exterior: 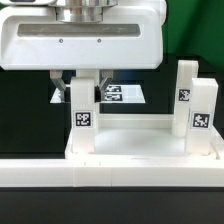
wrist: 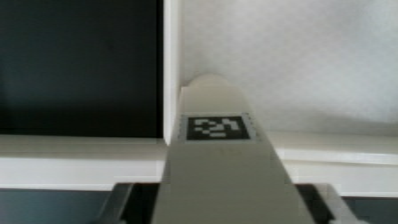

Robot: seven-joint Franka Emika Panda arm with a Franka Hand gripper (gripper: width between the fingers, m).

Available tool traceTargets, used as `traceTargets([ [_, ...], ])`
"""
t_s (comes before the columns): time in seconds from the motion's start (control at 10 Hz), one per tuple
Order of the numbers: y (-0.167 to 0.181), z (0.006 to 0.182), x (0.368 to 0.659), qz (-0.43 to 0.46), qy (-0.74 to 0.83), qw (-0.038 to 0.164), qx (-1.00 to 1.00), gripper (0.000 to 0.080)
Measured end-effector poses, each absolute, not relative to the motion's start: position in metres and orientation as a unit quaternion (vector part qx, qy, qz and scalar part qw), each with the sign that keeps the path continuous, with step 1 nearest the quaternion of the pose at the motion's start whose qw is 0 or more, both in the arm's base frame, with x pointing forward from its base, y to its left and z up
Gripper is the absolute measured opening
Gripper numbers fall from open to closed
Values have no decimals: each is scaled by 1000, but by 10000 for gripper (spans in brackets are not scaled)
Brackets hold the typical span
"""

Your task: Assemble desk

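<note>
The white desk panel [exterior: 140, 138] lies flat with its raised rim up. Two white tag-marked legs [exterior: 199, 118] stand upright in its corner sockets on the exterior view's right. My gripper [exterior: 82, 92] is shut on a third leg [exterior: 83, 120], which stands upright at the panel's corner on the exterior view's left. Whether this leg is fully seated is hidden. In the wrist view the held leg [wrist: 219, 150] runs out from between the dark fingers [wrist: 128, 200] of my gripper [wrist: 217, 205], its tag facing the camera, over the panel's rim [wrist: 71, 150]. The fourth leg is partly hidden behind the held leg in the exterior view.
The marker board [exterior: 122, 93] lies on the black table behind the panel. A long white border rail [exterior: 110, 172] runs along the front of the panel. The gripper's wide white body [exterior: 80, 40] fills the top of the exterior view.
</note>
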State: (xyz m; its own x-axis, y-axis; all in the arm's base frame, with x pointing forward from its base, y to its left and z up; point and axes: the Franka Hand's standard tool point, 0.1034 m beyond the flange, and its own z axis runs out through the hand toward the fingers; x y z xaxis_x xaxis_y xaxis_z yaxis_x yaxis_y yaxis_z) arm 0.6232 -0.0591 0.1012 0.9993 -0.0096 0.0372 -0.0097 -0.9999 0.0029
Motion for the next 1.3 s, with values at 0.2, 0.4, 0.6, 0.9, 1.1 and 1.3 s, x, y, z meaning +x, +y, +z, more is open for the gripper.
traceTargets([
  [0.2, -59, 101, 623, 19, -5, 2, 1000, 288],
  [0.4, -60, 101, 621, 14, -128, -3, 992, 288],
  [0.6, -62, 101, 618, 9, -178, -3, 984, 297],
  [0.9, -63, 101, 617, 8, -224, -1, 974, 315],
  [1.1, -64, 101, 617, 8, -226, -1, 974, 360],
  [1.3, -63, 101, 617, 8, -225, -1, 974, 543],
])
